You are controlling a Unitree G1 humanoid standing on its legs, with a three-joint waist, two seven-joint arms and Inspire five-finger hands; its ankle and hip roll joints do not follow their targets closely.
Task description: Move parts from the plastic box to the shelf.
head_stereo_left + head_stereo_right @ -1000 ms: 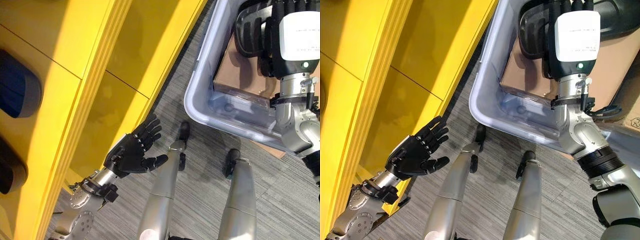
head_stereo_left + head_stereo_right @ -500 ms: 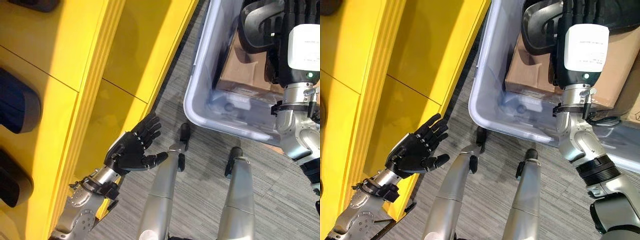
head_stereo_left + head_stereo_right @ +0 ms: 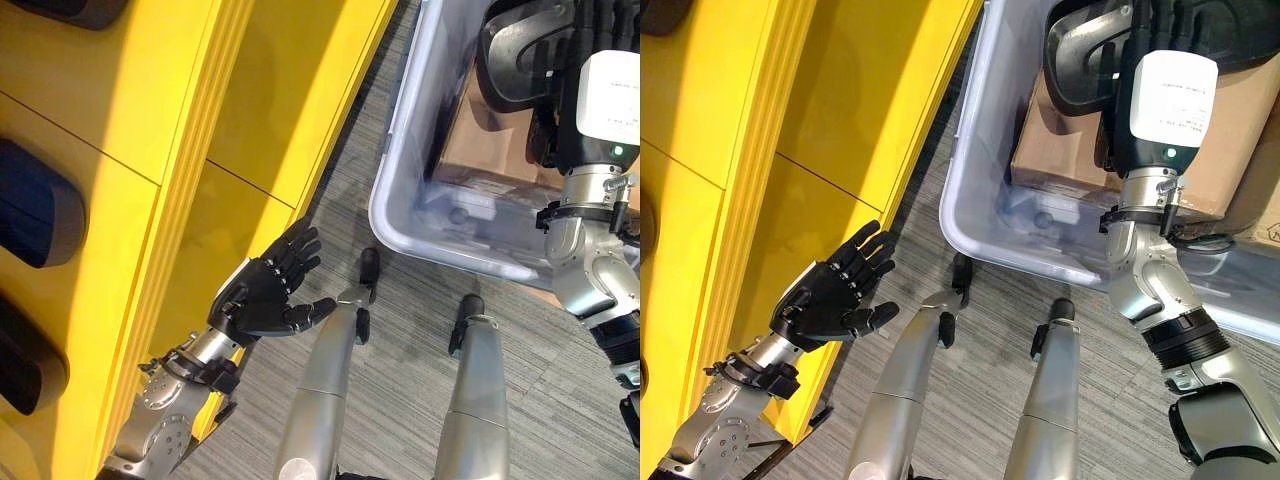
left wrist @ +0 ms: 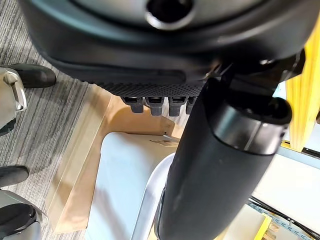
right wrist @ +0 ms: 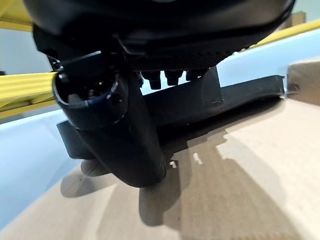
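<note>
- The left hand (image 3: 262, 300) hangs over the grey carpet (image 3: 400, 340), just beside the front of the yellow shelf (image 3: 150, 130), palm up, fingers spread and straight, holding nothing.
- The right hand (image 3: 1140, 60) reaches into the grey plastic box (image 3: 975, 150) at the far right of the scene, with its white-covered back turned up.
- Its fingers (image 5: 172, 77) lie on a black moulded part (image 3: 1080, 60) that rests on brown cardboard (image 3: 1060, 150) inside the box.
- In the right wrist view the thumb (image 5: 125, 140) points down at the cardboard, apart from the fingers; I cannot tell whether the hand grips the part.
- Dark rounded parts (image 3: 35, 205) lie on the shelf's levels at the far left.
- The box stands on brown cardboard, right of the shelf and near it.
</note>
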